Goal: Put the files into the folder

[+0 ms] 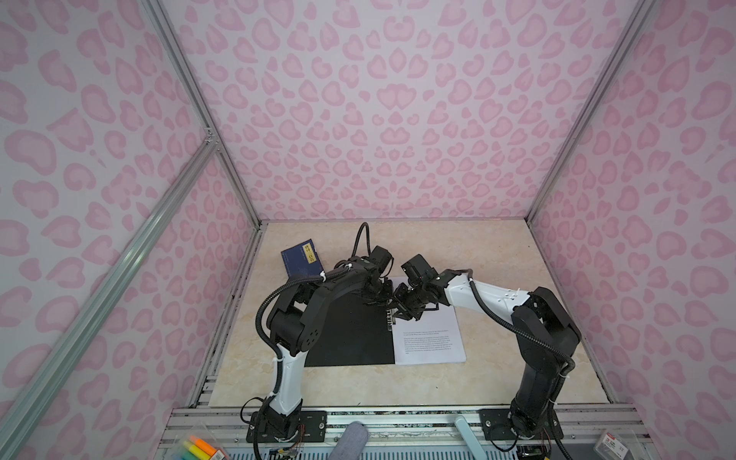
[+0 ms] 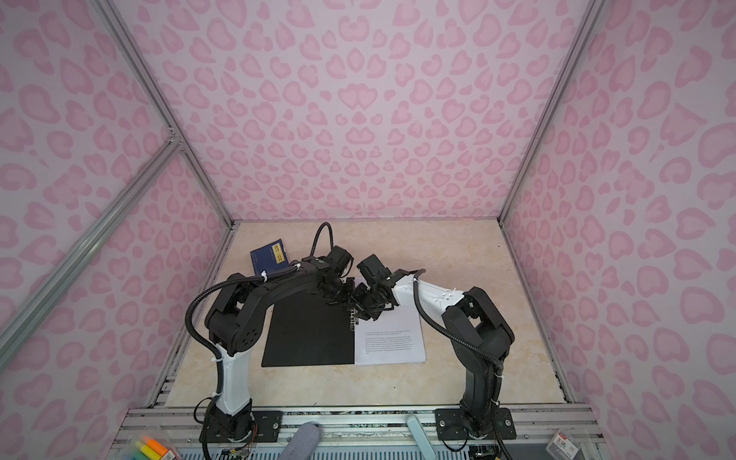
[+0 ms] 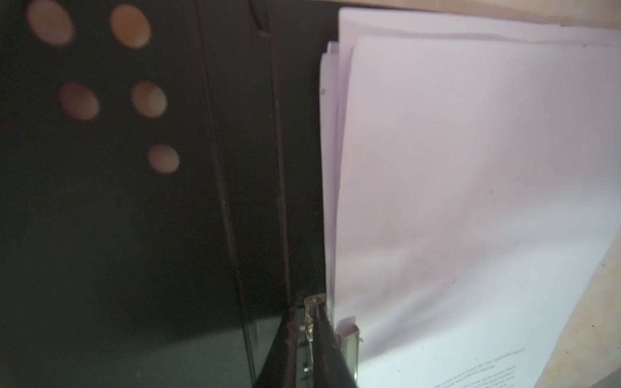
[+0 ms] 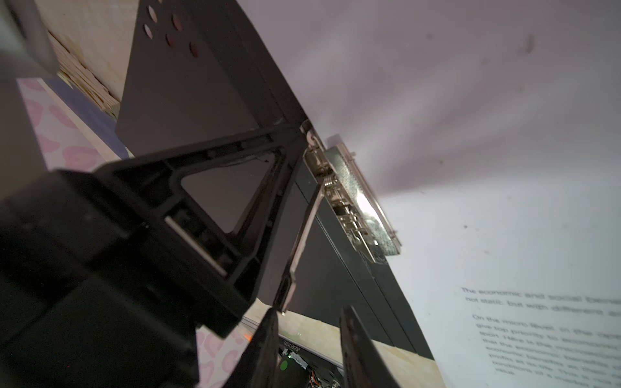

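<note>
I noted white sheets stacked unevenly alongside the fold of the open black folder, with print on the top one. A metal clip met their edge.

Left arm and right arm are black, each with 1 white link and ribbed conduit.

Top views: left gripper and right gripper merge into one dark mass over the metal clip. Left jaw gap narrow.
Folder: far edge, behind both grippers, hidden by the arms.
Files: print too small to read. It is blurred in the left wrist view and cut by the frame edge in the right wrist view.
Right gripper's fingers: cut off by the frame edge.
Booklet, beyond left gripper: label illegible, near corner covered.
</note>
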Motion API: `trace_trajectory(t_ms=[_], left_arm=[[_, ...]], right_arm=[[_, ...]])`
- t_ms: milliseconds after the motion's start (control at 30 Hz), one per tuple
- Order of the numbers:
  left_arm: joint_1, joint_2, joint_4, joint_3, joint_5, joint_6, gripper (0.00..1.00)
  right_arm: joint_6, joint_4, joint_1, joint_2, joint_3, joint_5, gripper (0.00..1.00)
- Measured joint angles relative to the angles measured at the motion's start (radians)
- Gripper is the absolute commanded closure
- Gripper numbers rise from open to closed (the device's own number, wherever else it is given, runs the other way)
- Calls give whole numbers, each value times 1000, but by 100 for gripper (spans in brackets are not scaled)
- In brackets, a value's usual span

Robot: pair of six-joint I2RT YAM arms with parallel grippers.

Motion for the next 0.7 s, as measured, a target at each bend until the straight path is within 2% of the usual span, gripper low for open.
trace_trajectory(t_ms=[267,467,700], left_arm=[[0,6,11,0,-8,-7,97],[0,10,13,0,-8,-8,97],[-2,13,19,0,1,-21,97]], right_arm=[[0,-18,-2,24,23,-9,70],[0,-11,-2,34,24,-14,74],[10,53,7,29,-23,-15,87]])
